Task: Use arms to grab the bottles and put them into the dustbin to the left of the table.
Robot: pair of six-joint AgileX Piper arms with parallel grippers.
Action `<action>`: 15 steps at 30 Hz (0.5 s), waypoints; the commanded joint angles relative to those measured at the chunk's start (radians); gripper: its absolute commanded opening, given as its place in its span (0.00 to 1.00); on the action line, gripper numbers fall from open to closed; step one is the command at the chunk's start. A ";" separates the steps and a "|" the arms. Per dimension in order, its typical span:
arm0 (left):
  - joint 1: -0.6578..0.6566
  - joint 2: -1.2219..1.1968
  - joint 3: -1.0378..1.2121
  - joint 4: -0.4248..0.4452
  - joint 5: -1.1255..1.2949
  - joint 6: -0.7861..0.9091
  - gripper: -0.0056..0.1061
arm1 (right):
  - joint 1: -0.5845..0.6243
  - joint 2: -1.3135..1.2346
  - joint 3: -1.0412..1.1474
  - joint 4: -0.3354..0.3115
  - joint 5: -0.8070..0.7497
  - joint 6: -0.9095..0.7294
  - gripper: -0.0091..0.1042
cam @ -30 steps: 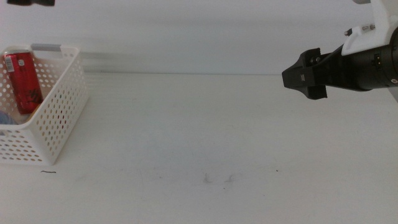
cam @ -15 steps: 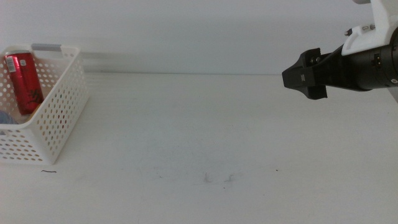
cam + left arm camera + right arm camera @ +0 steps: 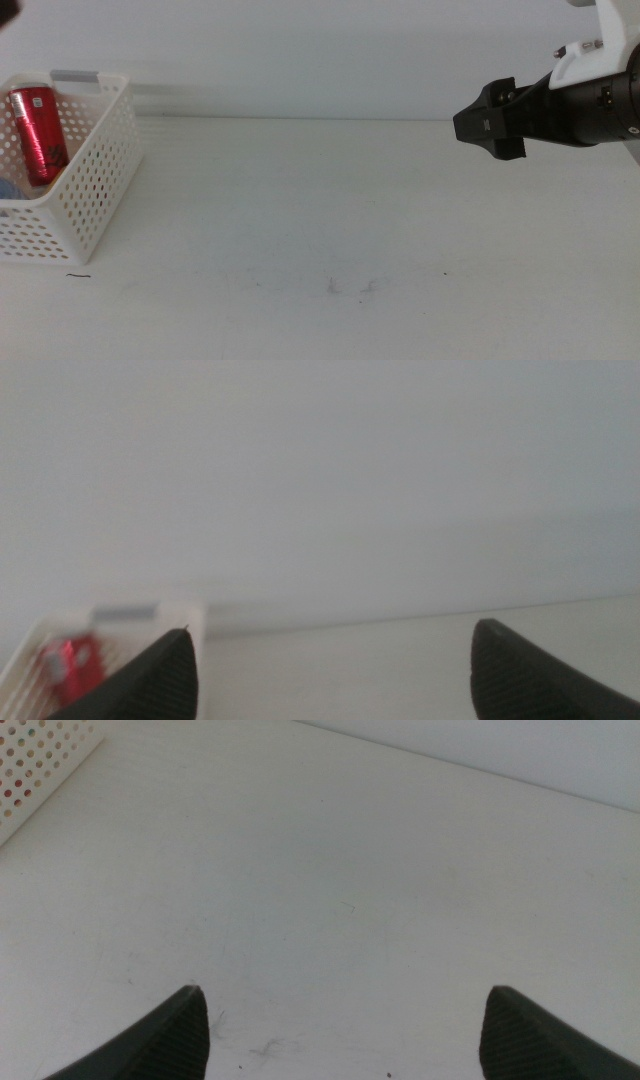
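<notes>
Can (image 3: 36, 135) stands inside the dustbin (image 3: 95, 190), leaning on its wall. Both hands are wide and hold nothing: right hand (image 3: 492, 122) hangs far from the dustbin. A bump could tip the can.

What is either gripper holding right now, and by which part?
Nothing. The left gripper and the right gripper both show wide-open, empty fingers. The slim red can already stands in the white perforated plastic dustbin.

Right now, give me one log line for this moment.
left gripper: open, empty | right gripper: open, empty, over table | red can: in dustbin
</notes>
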 commanded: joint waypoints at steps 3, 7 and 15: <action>-0.002 -0.133 0.171 0.191 -0.089 -0.238 0.89 | 0.002 -0.007 0.003 0.002 -0.004 -0.010 0.88; -0.002 -0.194 0.263 0.217 -0.148 -0.236 0.89 | 0.002 -0.007 0.003 0.000 -0.004 -0.010 0.88; -0.002 -0.211 0.306 0.217 -0.141 -0.236 0.89 | 0.002 -0.007 0.003 0.000 -0.004 -0.010 0.88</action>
